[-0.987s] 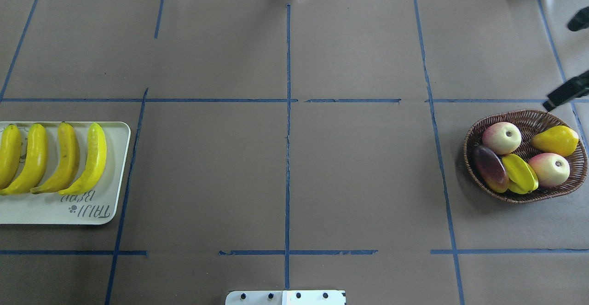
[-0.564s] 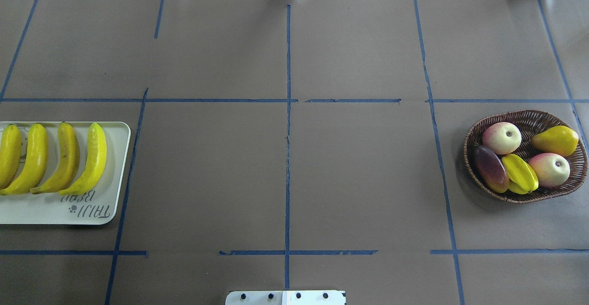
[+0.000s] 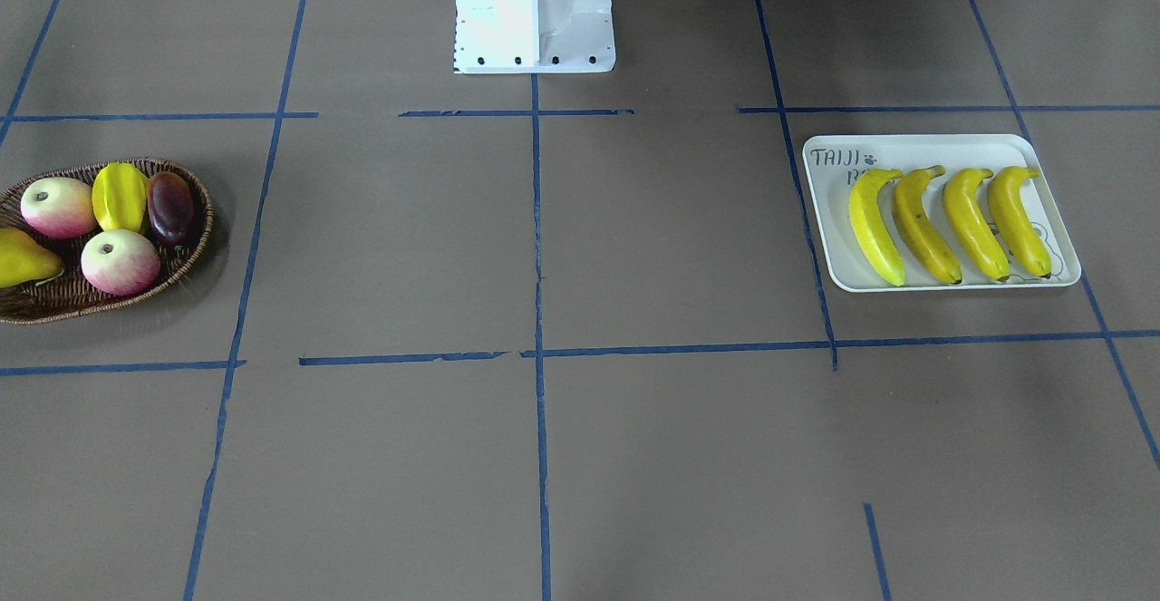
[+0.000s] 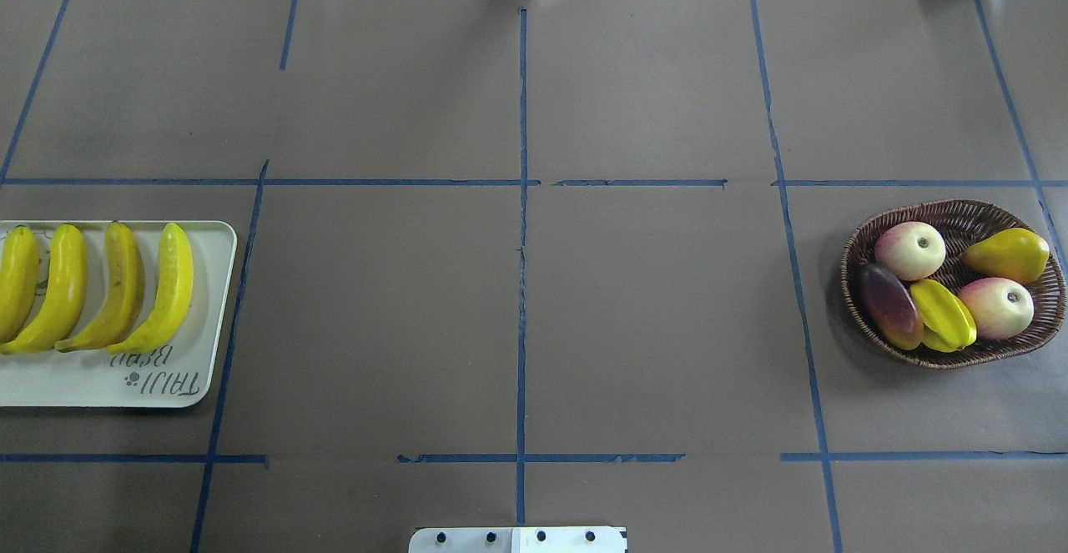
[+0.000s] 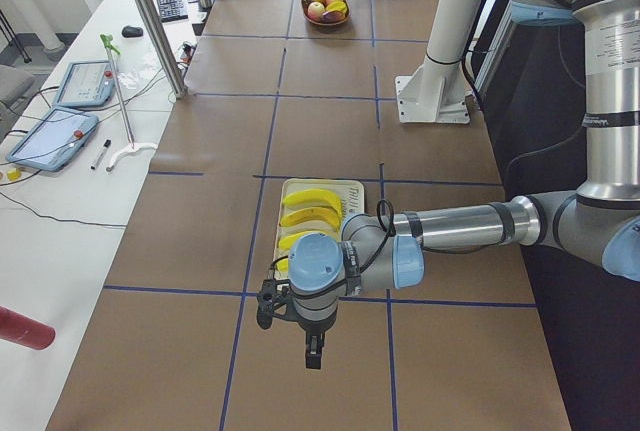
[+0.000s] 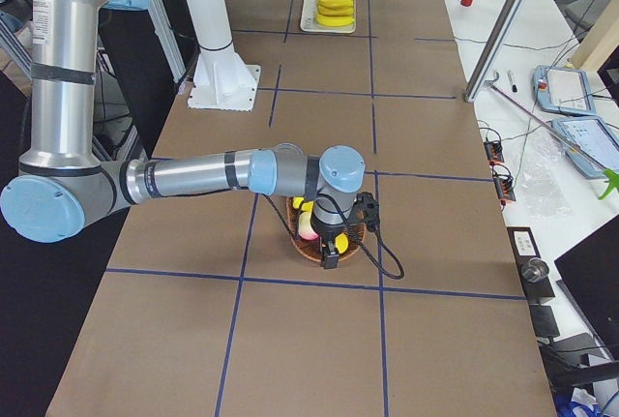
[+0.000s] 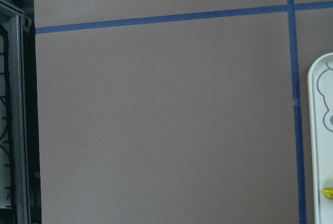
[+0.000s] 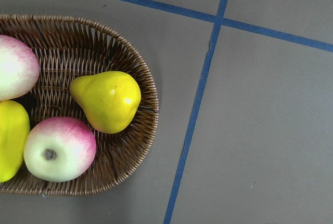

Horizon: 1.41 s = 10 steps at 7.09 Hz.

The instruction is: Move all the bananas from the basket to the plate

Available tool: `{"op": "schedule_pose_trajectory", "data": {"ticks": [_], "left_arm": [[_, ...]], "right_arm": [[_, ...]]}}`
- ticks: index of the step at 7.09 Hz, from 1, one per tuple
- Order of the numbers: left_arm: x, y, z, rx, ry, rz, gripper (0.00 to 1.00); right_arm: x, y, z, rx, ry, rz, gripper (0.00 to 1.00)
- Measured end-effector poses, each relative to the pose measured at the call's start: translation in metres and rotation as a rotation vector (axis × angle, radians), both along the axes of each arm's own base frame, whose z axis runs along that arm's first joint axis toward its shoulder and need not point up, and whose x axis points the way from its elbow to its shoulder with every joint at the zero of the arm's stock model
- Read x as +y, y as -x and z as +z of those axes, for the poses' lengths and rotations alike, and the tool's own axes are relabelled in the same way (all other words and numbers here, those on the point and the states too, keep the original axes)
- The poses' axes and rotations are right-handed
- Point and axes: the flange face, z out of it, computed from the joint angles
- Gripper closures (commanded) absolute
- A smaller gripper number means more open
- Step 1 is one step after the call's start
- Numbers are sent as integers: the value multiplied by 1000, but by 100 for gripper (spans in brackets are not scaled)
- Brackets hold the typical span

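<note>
Four bananas: long, curved, smooth-skinned, bright yellow with dark tips. You find all of them lying flat on the plate, side by side in one row, their curves facing the same way.
Plate: flat, white and rectangular, with rounded corners and a low raised rim. "TAIJI" lettering shows at one corner beside the row, and a grey outline drawing shows under the banana at the other end.
Basket: shallow oval of brown woven wicker with a thicker woven rim. It stands well apart from the plate, at the opposite end of the table.
Basket contents: two round apples, pink shading to pale green. One smooth yellow pear. One ribbed yellow star fruit. One glossy dark purple-red oval fruit.
Table: covered with matte brown paper, divided into rectangles by blue tape lines.
Left gripper: hangs pointing down over the brown paper near the plate, on the side away from the basket, clear of the bananas. You cannot tell how its jaws stand, because only the side view shows it.
Right gripper: far from the plate, hanging point-down over the table beyond the basket. You cannot tell its opening, for the same reason.
Left wrist view: you see the plate's rounded white rim and one yellow banana tip at the picture's edge.
</note>
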Motion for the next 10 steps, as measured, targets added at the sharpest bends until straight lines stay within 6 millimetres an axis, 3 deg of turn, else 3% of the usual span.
{"op": "schedule_pose_trajectory", "data": {"ticks": [2,4,6,8,10], "left_arm": [[-4,-1,-10,12,-34,88,0],[-21,-5,-48,15,-44,81,0],[-37,-33,-77,42,-49,73,0],[-43,-51,-86,50,-64,87,0],[-42,-53,-91,50,-75,90,0]], "right_arm": [[16,-8,13,0,-29,18,0],[27,-14,19,-2,-39,37,0],[33,-15,23,-3,-32,41,0],[35,-15,20,-3,-34,44,0],[34,-15,18,-3,-38,45,0]]}}
